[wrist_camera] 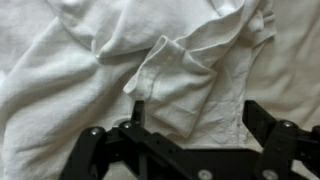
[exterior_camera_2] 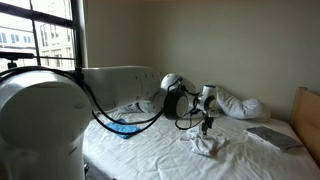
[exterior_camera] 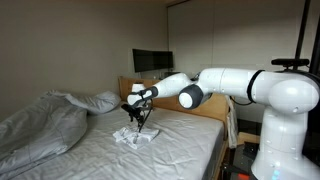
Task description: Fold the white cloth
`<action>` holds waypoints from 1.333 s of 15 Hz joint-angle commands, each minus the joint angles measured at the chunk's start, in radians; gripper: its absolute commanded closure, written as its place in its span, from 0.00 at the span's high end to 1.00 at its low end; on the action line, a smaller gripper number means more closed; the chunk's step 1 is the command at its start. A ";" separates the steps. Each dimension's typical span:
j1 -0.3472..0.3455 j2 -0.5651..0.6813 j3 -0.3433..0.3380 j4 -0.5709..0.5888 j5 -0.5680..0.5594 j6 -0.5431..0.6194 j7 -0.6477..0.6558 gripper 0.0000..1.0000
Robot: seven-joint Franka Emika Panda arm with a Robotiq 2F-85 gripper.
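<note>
The white cloth (exterior_camera: 134, 138) lies wrinkled and bunched on the bedsheet near the middle of the bed; it also shows in an exterior view (exterior_camera_2: 205, 144) and fills the wrist view (wrist_camera: 150, 70). My gripper (exterior_camera: 137, 124) hangs just above it, pointing down, also seen in an exterior view (exterior_camera_2: 206, 127). In the wrist view the gripper (wrist_camera: 195, 112) is open, its two black fingers spread wide on either side of a raised fold of the cloth. Nothing is held.
A big rumpled grey-white duvet (exterior_camera: 40, 125) is piled on one side of the bed, with a pillow (exterior_camera: 95, 101) beyond it. A wooden headboard (exterior_camera: 215, 108) and a dark monitor (exterior_camera: 150, 62) stand behind. A window (exterior_camera_2: 40, 35) is beside the bed.
</note>
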 commanded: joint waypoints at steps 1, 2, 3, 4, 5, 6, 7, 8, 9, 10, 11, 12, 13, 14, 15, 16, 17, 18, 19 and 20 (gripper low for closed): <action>-0.011 0.000 0.039 -0.017 0.037 -0.019 -0.016 1.00; -0.012 0.000 0.040 -0.019 0.040 -0.032 -0.010 1.00; -0.013 0.000 0.039 -0.020 0.041 -0.043 -0.005 1.00; -0.012 0.001 0.035 -0.020 0.040 -0.056 0.002 1.00; -0.013 0.001 0.033 -0.020 0.038 -0.071 0.005 1.00; -0.013 0.001 0.032 -0.019 0.038 -0.081 0.007 1.00; -0.013 0.001 0.030 -0.017 0.037 -0.092 0.009 1.00; -0.013 0.001 0.029 -0.015 0.035 -0.102 0.009 1.00; -0.013 0.001 0.031 -0.015 0.036 -0.107 0.007 1.00; -0.014 0.001 0.034 -0.018 0.038 -0.106 0.002 1.00; -0.014 0.001 0.038 -0.022 0.041 -0.103 -0.004 1.00; -0.015 0.001 0.040 -0.025 0.042 -0.103 -0.007 1.00; -0.015 0.001 0.042 -0.027 0.044 -0.103 -0.009 1.00; -0.015 0.001 0.043 -0.030 0.044 -0.103 -0.008 1.00; -0.015 0.001 0.043 -0.032 0.045 -0.102 -0.008 1.00; -0.016 0.001 0.043 -0.034 0.045 -0.101 -0.007 1.00; -0.016 0.001 0.043 -0.038 0.046 -0.100 -0.007 1.00; -0.016 0.001 0.042 -0.041 0.046 -0.100 -0.005 1.00; -0.016 0.001 0.039 -0.043 0.044 -0.095 -0.004 1.00; -0.015 0.001 0.038 -0.045 0.044 -0.094 -0.004 0.75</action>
